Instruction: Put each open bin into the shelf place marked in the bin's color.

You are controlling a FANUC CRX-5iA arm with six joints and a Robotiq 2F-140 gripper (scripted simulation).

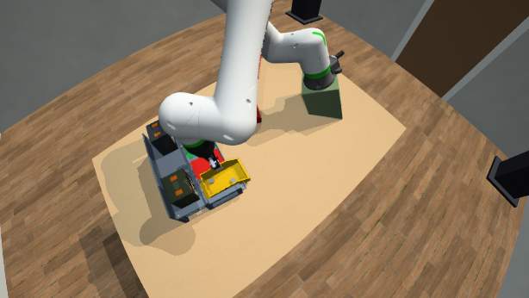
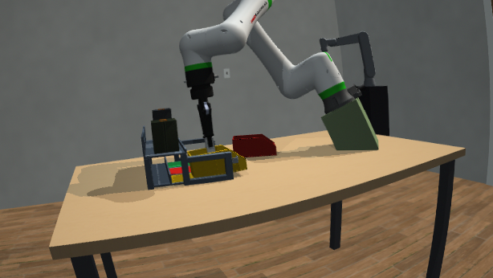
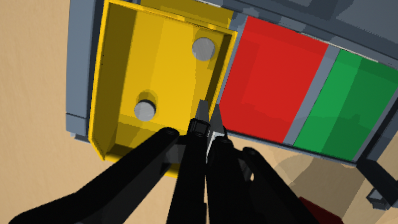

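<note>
The open yellow bin (image 1: 224,186) (image 2: 208,169) (image 3: 165,65) holds two round grey parts (image 1: 211,181) (image 3: 203,49). It is over its place on the grey shelf (image 1: 172,161) (image 2: 209,181) (image 3: 82,75), its front sticking out past the shelf's front. A strip of the yellow mark (image 3: 200,12) shows behind its rear. My gripper (image 1: 216,165) (image 2: 209,148) (image 3: 205,114) is shut on its side wall, beside the red mark (image 1: 204,168) (image 3: 272,80). Whether the bin touches the shelf floor I cannot tell. The red bin (image 2: 254,146) (image 3: 320,212) stands on the table; its inside is hidden.
Two dark boxes with orange patches (image 1: 183,195) (image 2: 161,113) stand on the shelf's top board, one behind the yellow bin's place, the other at the shelf's far end. The green mark (image 2: 174,164) (image 3: 345,105) lies beyond the red one. A green block (image 1: 323,101) (image 2: 353,128) bears the arm's base.
</note>
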